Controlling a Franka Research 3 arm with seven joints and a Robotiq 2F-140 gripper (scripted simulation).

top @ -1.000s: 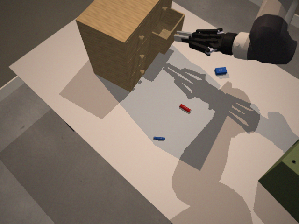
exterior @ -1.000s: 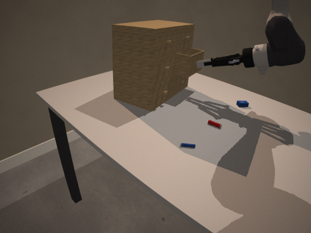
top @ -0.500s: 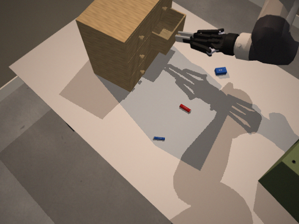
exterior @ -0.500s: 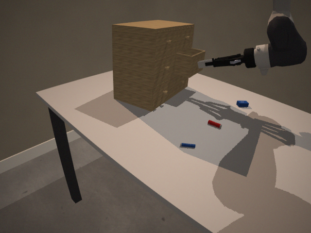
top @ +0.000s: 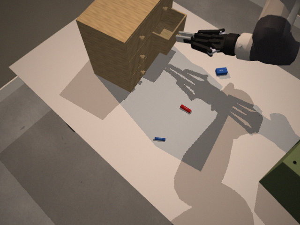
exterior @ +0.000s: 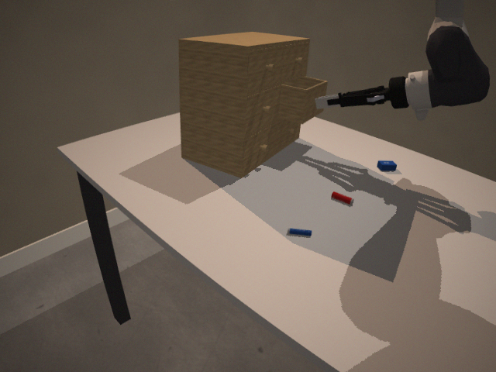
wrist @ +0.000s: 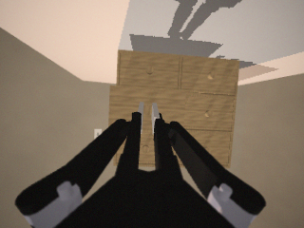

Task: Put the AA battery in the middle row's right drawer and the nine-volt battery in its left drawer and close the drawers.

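Note:
The small wooden chest [top: 125, 41] stands at the far left of the table and also shows in the exterior view [exterior: 240, 100]. Its middle-row right drawer [top: 169, 31] is pulled partly out and looks empty. My gripper [top: 179, 36] reaches in level from the right and is shut on that drawer's knob; the knob is hidden between the fingers in the wrist view [wrist: 147, 111]. The blue block-shaped nine-volt battery [top: 221, 71] lies on the table below my wrist. A red cylindrical battery [top: 185, 108] lies mid-table. A thinner blue cylindrical battery [top: 159, 138] lies nearer the front edge.
The other drawers of the chest [exterior: 264, 108] sit flush. A green box [top: 283, 183] stands at the right edge of the top view. The table edge runs close behind the chest.

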